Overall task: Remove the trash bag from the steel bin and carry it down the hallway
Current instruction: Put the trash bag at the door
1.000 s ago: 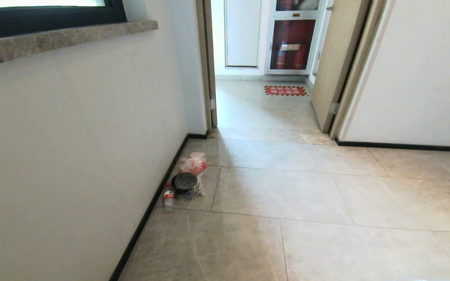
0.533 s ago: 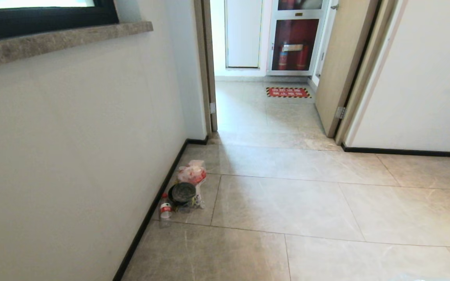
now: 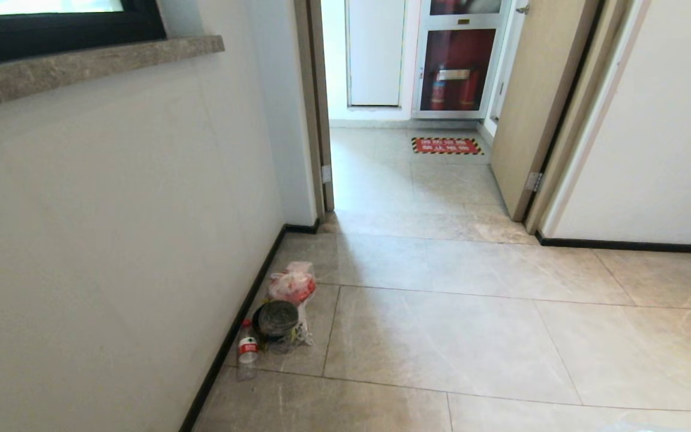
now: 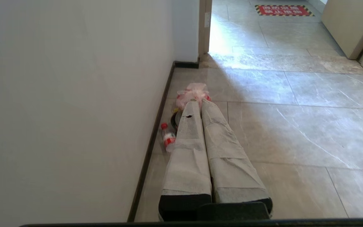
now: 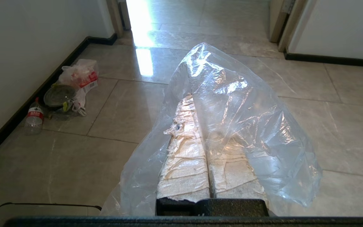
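The right end effector point(image 5: 200, 104) is pinched closed, the clear trash bag point(image 5: 232, 126) draped over it, filling the centre of the right wrist view. The left end effector point(image 4: 198, 102) has its fingers pressed together, holding nothing. In the head view's lower left, against the hallway point(image 3: 441, 312) wall, lie a pink bag point(image 3: 293, 282), a dark bowl point(image 3: 275, 320) and a water bottle point(image 3: 248, 355).

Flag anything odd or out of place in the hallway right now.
Litter pile on the floor tiles against the left wall's baseboard: a pinkish-red plastic bag, a round dark container and a capped water bottle. The clear trash bag is draped over the shut right gripper, covering its fingers.
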{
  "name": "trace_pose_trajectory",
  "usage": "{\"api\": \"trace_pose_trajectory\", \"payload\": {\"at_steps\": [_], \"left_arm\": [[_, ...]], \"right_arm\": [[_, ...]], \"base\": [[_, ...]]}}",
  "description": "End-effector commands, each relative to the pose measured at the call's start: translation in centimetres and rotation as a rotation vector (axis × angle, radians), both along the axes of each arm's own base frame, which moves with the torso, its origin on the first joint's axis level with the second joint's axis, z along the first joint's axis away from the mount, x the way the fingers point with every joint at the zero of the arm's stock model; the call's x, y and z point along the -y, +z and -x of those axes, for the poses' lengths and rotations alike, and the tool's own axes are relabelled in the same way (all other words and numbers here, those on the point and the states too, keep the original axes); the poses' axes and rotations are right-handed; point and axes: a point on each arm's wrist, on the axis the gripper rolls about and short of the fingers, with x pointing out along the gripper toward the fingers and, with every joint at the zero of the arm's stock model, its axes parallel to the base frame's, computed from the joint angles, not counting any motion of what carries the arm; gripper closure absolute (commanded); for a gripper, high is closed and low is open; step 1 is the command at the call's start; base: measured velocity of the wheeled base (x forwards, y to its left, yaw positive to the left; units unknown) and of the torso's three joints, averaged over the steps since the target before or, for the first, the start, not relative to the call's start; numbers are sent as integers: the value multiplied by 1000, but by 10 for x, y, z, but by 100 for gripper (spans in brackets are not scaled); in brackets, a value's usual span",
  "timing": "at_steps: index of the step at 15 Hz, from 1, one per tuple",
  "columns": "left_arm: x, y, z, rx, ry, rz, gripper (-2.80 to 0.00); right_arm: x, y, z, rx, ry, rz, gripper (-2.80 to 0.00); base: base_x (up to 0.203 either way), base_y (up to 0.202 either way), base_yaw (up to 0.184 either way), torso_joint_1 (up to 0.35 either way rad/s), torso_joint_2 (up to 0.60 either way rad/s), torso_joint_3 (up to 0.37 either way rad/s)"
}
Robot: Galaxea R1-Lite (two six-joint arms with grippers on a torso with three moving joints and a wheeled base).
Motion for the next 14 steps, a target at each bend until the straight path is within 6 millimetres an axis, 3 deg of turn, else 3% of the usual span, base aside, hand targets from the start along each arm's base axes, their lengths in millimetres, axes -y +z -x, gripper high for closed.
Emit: {"api": "trace_pose_trajectory", "payload": {"at_steps": [1, 5, 14], "left_arm": [[0, 0, 0, -1, 1, 1, 0], [0, 0, 0, -2, 1, 1, 0], [0, 0, 0, -3, 1, -1, 0]], "right_arm": [[0, 0, 0, -1, 1, 1, 0], [0, 0, 0, -1, 1, 1, 0], [0, 0, 0, -1, 1, 1, 0]], "base": [[191, 0, 2, 4, -1, 2], [152, 0, 0, 3, 1, 2], [0, 0, 0, 0, 0, 0]]}}
